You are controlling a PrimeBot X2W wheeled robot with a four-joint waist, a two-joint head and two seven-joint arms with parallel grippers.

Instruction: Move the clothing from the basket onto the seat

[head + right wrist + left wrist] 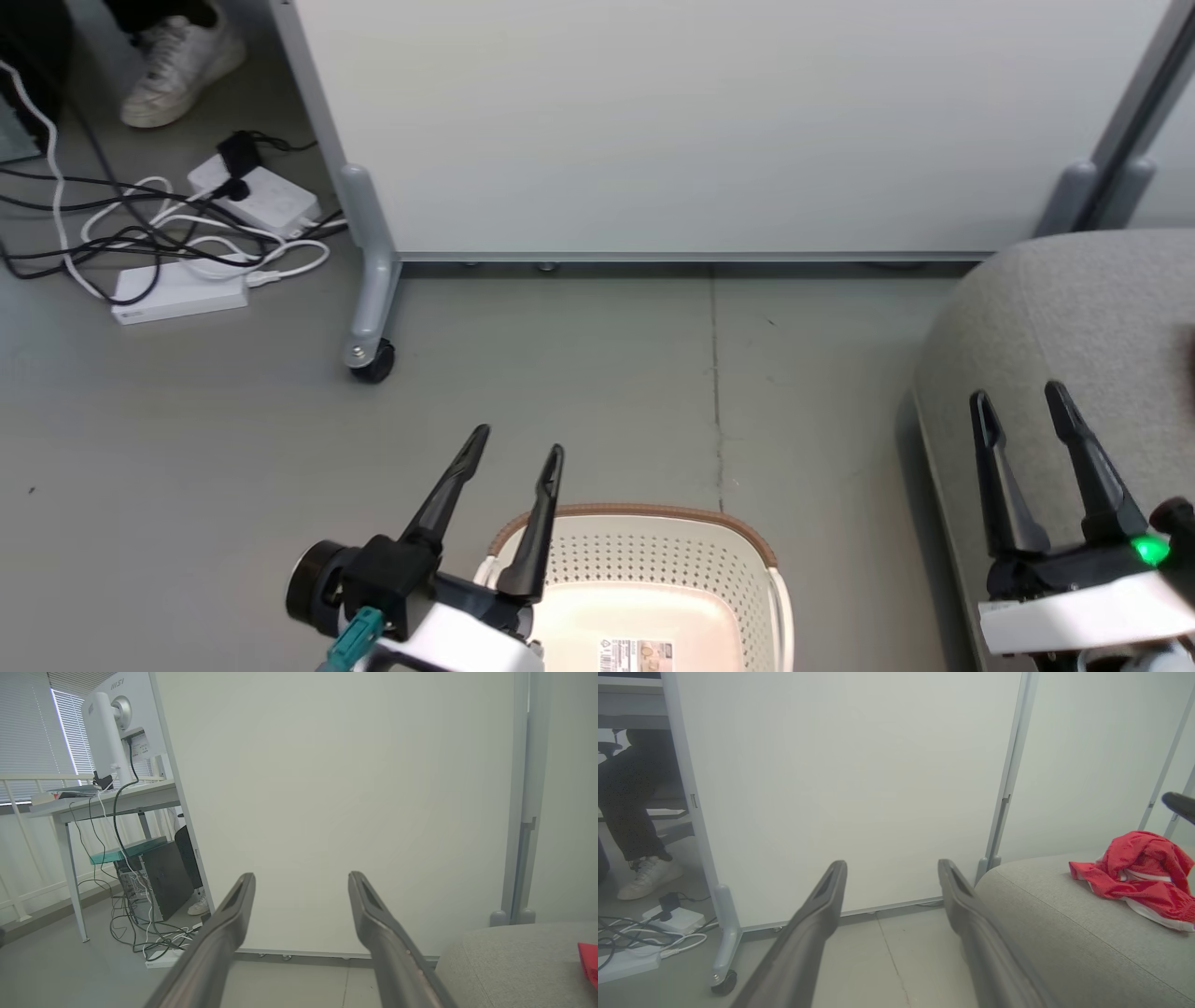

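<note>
Clothing (1134, 875) crumpled red, white trim, on seat (1064, 933)

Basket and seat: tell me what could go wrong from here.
1. The left jaws stand open right by the basket rim; a careless swing might knock or tip it.
2. Red clothing lies on the seat, but the head view cuts off the basket's near part, so a leftover garment could be missed.
3. On the floor to the left lie cables and power strips; rolling that way might snag them.
</note>
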